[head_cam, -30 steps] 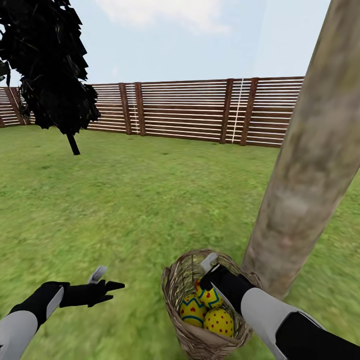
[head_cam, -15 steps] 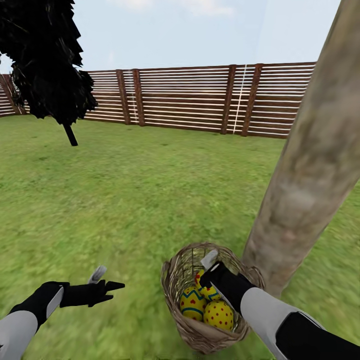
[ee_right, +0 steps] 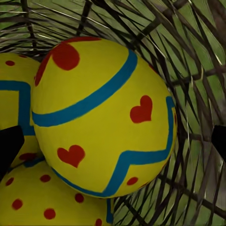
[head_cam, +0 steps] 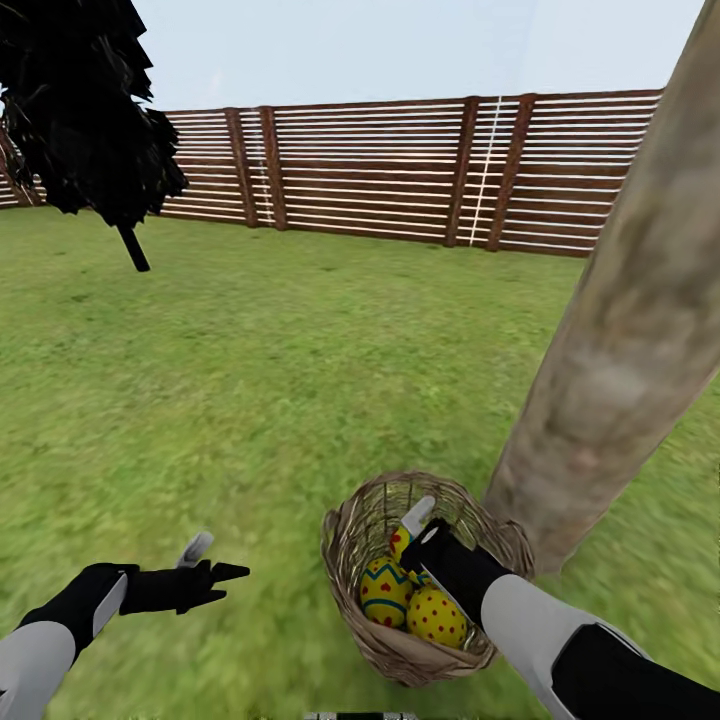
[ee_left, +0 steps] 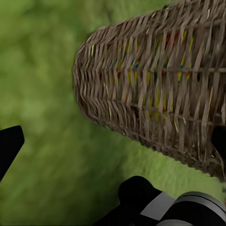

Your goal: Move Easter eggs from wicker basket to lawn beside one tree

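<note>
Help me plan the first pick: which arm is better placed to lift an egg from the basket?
Right: its gripper is inside the basket, open around the heart egg. The left gripper hovers over grass.

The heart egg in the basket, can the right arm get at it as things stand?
Probably yes. The right gripper is already inside the wicker basket, its jaws open on either side of the heart egg, with nothing between them. The other eggs crowd close beside it.
</note>
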